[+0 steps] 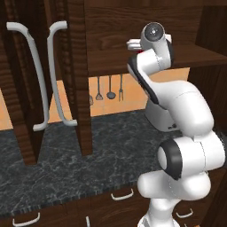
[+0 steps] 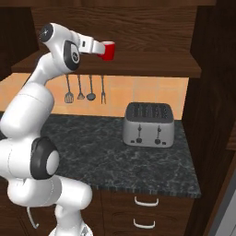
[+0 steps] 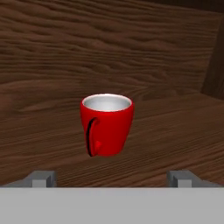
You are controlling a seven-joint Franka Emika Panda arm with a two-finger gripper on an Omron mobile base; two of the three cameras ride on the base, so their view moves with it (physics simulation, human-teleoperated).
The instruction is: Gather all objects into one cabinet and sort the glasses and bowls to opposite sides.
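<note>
On the shelf point(image 3: 175, 131), red cup point(image 3: 106, 124).

White arm point(image 1: 177, 124) rises from lower right, elbow bent, upper link reaching up to an open wooden shelf point(image 1: 133, 57); a sliver of red shows just beside the wrist, too small to identify. Two tall dark wood-grain cabinet doors point(image 1: 75, 66) at left stand swung open, edge-on, each with a long curved white bar handle point(image 1: 60, 75). Between doors and arm, three dark utensils point(image 1: 109, 88) hang on the orange tiled backsplash under the shelf. A grey appliance point(image 1: 157, 117) sits on the dark marbled countertop point(image 1: 80, 164), mostly hidden behind the arm. Low drawers with small white handles point(image 1: 122, 195) run along the bottom edge.
</note>
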